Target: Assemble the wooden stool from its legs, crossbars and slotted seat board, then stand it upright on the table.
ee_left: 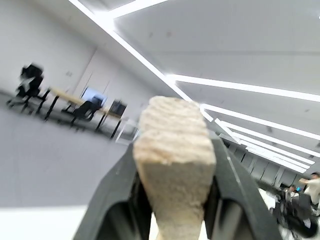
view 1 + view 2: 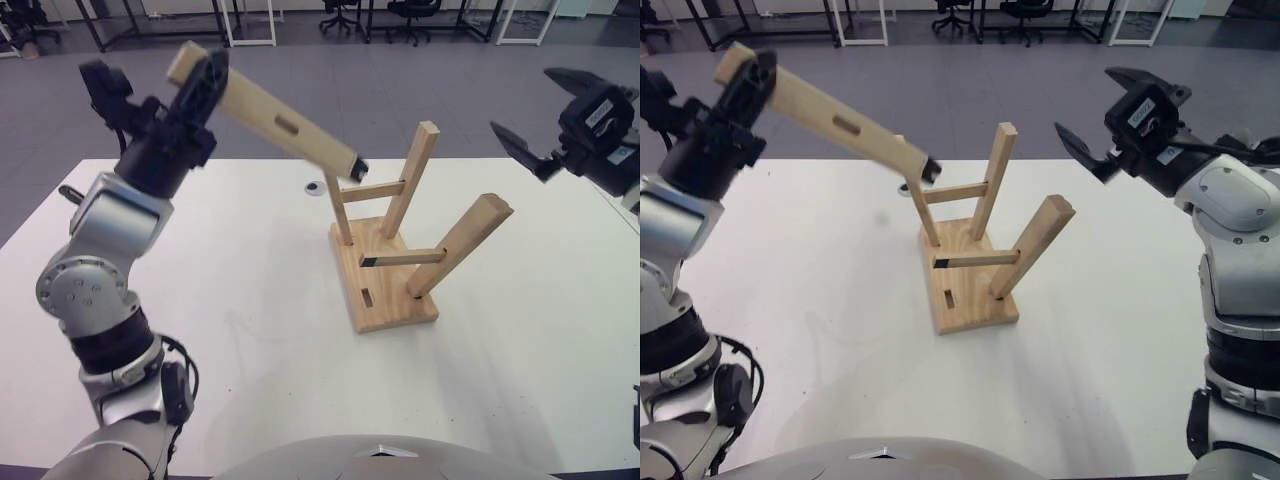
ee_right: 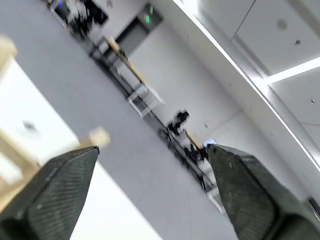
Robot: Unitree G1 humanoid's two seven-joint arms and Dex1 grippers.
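Observation:
The slotted seat board lies flat on the white table, with three legs standing up from it. Two back legs are joined by a crossbar; a tilted front leg carries a second crossbar pointing left. My left gripper is shut on a fourth wooden leg, held in the air and slanting down toward the back legs; its end grain fills the gap between the fingers. My right gripper hovers open above the table's right side, holding nothing.
A small round fitting sits in the table near its far edge. Beyond the table lie grey floor, desk frames and office chairs. Bare table surface spreads left of and in front of the seat board.

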